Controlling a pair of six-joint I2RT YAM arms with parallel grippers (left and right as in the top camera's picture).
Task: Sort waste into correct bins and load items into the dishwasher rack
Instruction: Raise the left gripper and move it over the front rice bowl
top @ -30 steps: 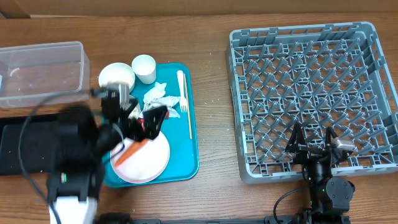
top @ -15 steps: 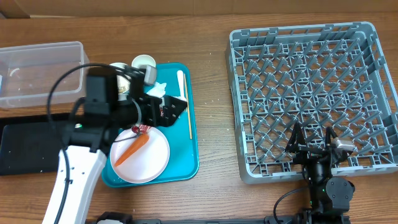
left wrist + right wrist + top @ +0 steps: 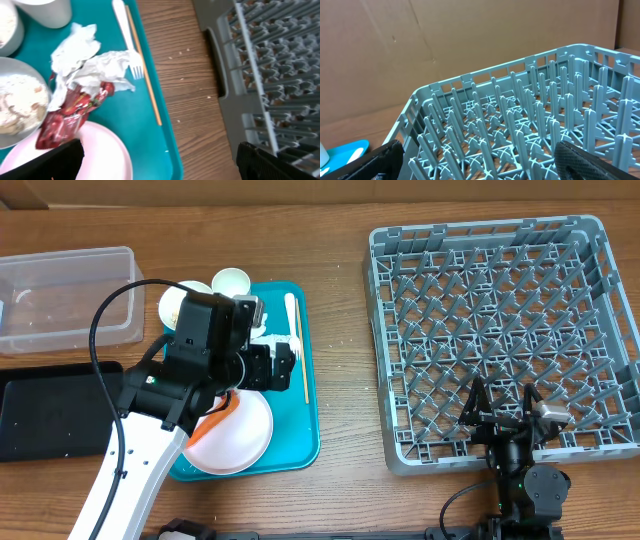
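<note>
In the waste-sorting step, the empty, released left pincer (image 3: 159,161) hovers by the crinkled red wrapper (image 3: 70,112) at its eight o'clock and, I judge, must next lower and clench it.

Even, bright indoor light, soft shadows, sharp overhead view, slight blur around the red wrapper (image 3: 70,115).

I see a teal serving tray (image 3: 303,435) left of centre in the overhead view, flat on the brown wooden table (image 3: 345,380). A thin wooden stick (image 3: 305,385) lies along its right side. Brown cardboard (image 3: 395,50) stands behind.
</note>
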